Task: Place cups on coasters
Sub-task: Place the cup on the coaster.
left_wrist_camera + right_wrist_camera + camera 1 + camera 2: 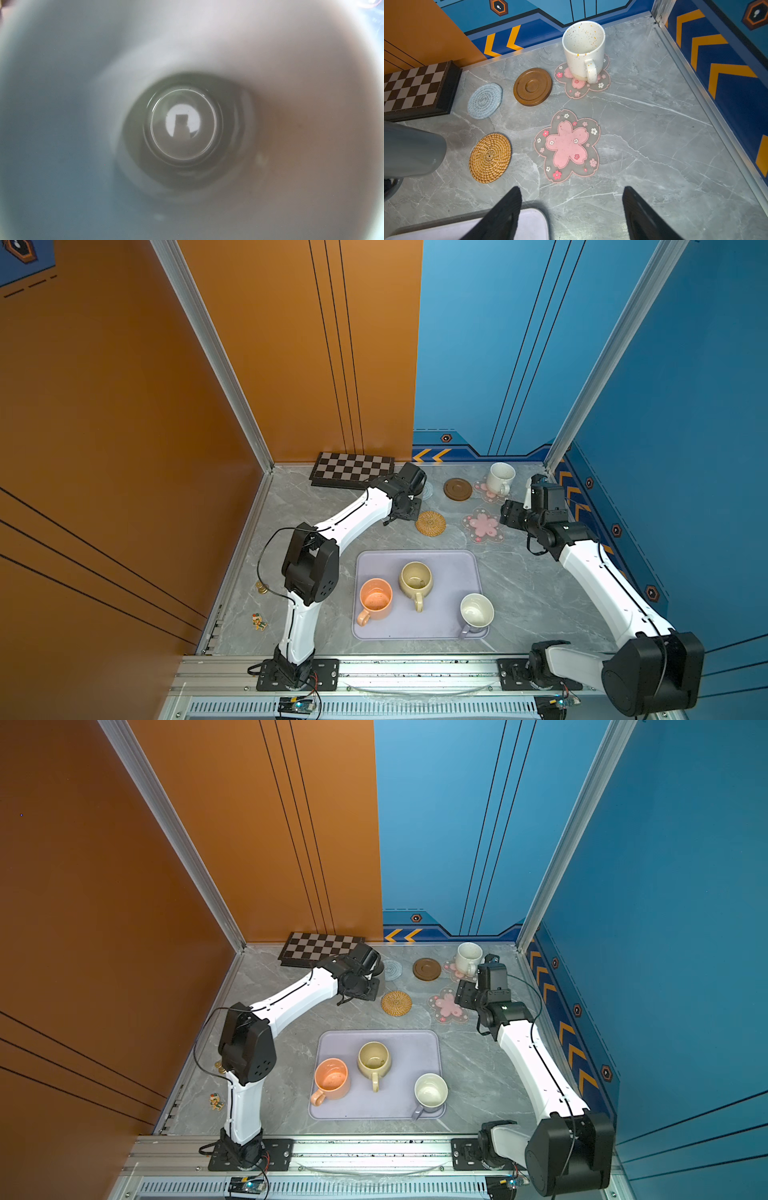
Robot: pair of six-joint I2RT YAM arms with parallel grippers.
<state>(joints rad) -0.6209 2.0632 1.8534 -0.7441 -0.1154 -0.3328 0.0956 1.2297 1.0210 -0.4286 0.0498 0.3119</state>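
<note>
Looking down the left wrist camera you get nothing but the inside of the grey mug [182, 124], so the left gripper [405, 493] must be sitting right over its mouth. Its jaws are closed tight, and I'd say it has the mug pinched by the wall, though the pinch itself isn't visible. In the right wrist view that mug is the grey cylinder at the left edge, near the rattan coaster [490, 158] and the blue spiral coaster [484, 100]. Can't tell if it's touching the tabletop [643, 135] or hanging just off it. My guess is it's meant for one of those two, since they're the closest bare ones. The right gripper [571, 189] is spread wide with nothing between its fingers, hovering at the lower edge of the frame just short of the empty flower coaster [568, 145], probably parked out of the way. The speckled white mug [583, 47] stands upright on the other flower coaster [600, 85] in the upper middle, a bit off-centre. The wooden disc coaster [532, 86] is bare too. In both top views the orange mug [376, 599], beige-yellow mug [415, 578] and lavender mug [476, 610] sit upright on the lavender tray [453, 568] at lower centre, so one done, one in hand, three to go.
</note>
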